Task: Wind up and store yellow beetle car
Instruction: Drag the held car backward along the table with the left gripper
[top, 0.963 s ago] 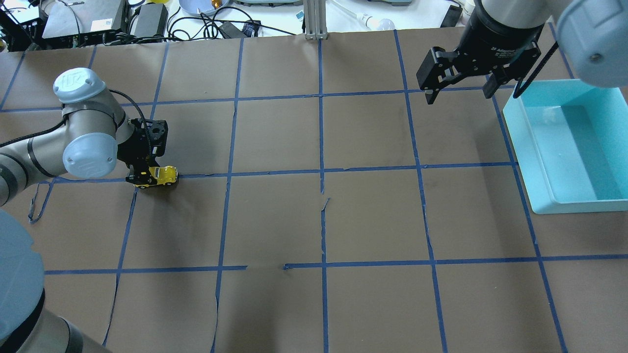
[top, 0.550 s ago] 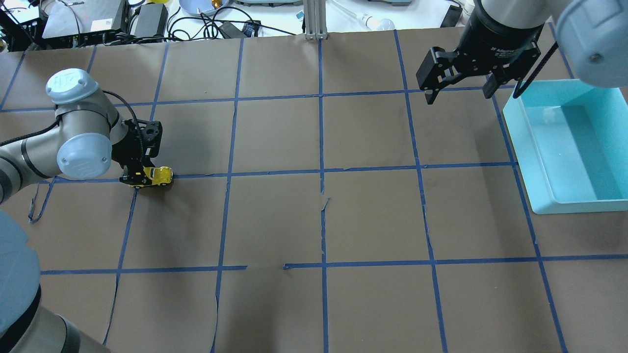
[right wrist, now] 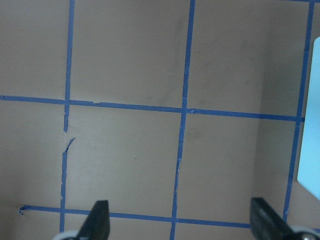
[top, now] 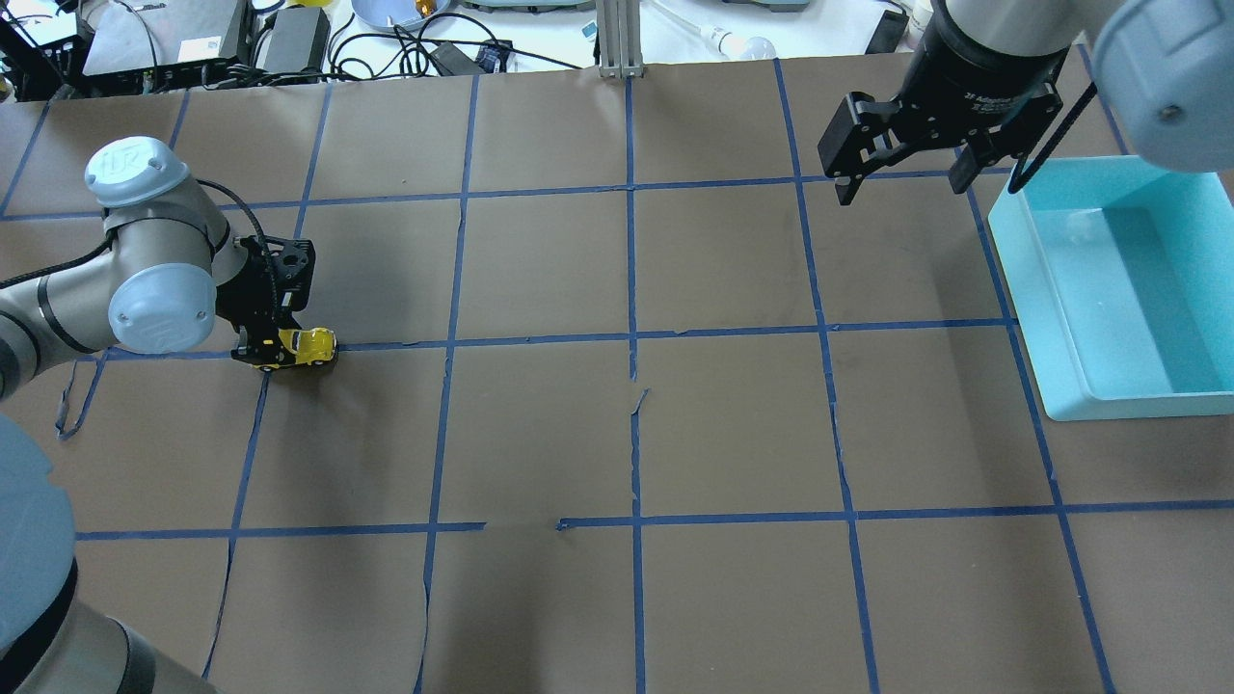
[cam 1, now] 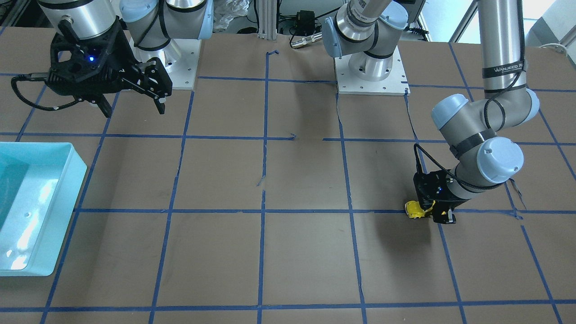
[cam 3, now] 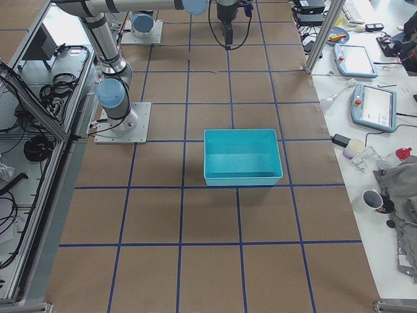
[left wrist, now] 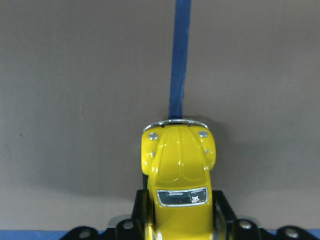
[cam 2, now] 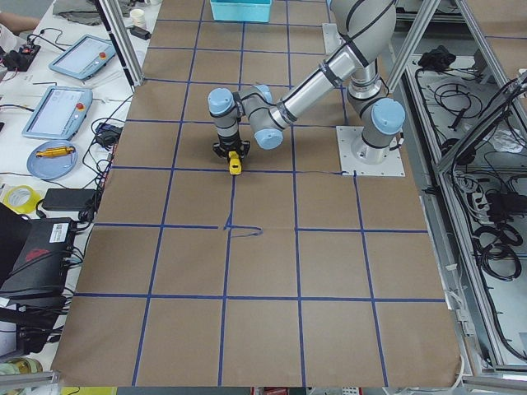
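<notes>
In the left wrist view, we see the left gripper (left wrist: 181,220) closed on the rear half of the yellow beetle car (left wrist: 178,157), with one finger on each flank. The hood projects forward over a blue tape line (left wrist: 180,55) (wheel contact with the paper cannot be confirmed). Farther across the table, the right gripper (top: 901,188) hangs with its jaws spread wide near the teal bin (top: 1046,318).

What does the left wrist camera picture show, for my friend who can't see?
A tiny glossy yellow beetle toy car sits clamped between the black fingers of the left gripper at the bottom edge. Its silver bumper points toward a blue tape line on brown paper.
</notes>
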Controlling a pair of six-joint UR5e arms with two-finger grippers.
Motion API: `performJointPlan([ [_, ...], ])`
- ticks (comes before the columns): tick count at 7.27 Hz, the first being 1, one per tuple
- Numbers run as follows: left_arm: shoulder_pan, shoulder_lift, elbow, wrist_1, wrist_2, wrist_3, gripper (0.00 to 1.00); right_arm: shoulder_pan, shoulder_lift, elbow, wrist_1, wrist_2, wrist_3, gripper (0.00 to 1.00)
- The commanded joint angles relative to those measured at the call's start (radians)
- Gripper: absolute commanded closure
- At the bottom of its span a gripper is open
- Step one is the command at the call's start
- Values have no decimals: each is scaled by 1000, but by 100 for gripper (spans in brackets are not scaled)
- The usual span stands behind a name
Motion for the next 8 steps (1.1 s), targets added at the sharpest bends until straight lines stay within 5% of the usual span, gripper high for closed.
performJointPlan([
  [1, 17, -8, 1, 1, -3, 21, 74, -1, 0, 0, 0, 0, -1, 0],
  [8, 83, -16, 3, 1, -9, 99, 74, -1, 0, 2, 0, 0, -1, 0],
])
